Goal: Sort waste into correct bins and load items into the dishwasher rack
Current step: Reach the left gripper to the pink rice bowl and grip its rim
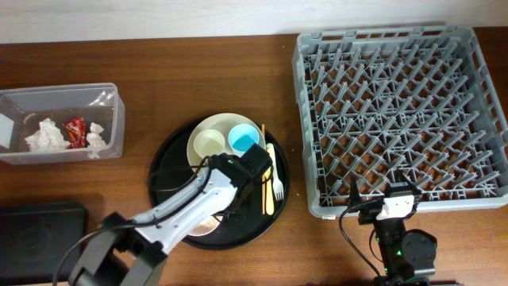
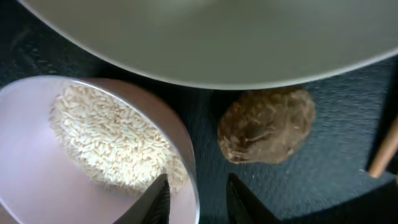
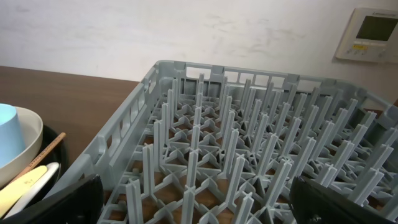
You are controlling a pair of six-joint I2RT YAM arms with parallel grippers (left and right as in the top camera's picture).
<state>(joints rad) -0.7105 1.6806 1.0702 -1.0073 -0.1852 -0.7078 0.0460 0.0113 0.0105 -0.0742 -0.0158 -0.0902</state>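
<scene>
We find the left gripper [image 2: 198, 204] low over the round black tray [image 1: 168, 171], its two fingers part-way apart and astride the rim of the pink bowl [image 2: 37, 174]; one finger stands inside the bowl, the other outside, and we see a little gap on either side of the rim, so the fingers are not clamped on it. The bowl holds a heap of white rice grains [image 2: 106, 143] banked toward that same edge. Just beside the bowl, on bare tray, lies the brown lump [image 2: 267, 124], apart from the bowl wall and close under the overhanging edge of the cream plate [image 1: 214, 125]; room between bowl, lump and plate is tight. One of the chopsticks [image 2: 384, 149] shows at the far right of the wrist view, clear of the lump.

From overhead, the plate carries the cream cup [image 1: 209, 144] and the blue cup [image 1: 243, 140] side by side; the fork [image 1: 277, 187] lies near the tray's right edge; the left arm crosses the tray and hides most of the bowl.

The clear tub [image 1: 119, 119] sits well to the left with tissues [image 1: 46, 137] and the red wrapper [image 1: 75, 131] inside; the black bin [image 1: 40, 230] sits at the near-left corner; open table [image 1: 198, 71] lies between tub and tray.

The rack [image 1: 300, 111] stands to the right of the tray with a narrow strip of table between them; the right gripper [image 3: 199, 205] waits at its near wall, fingers spread wide and holding nothing.
</scene>
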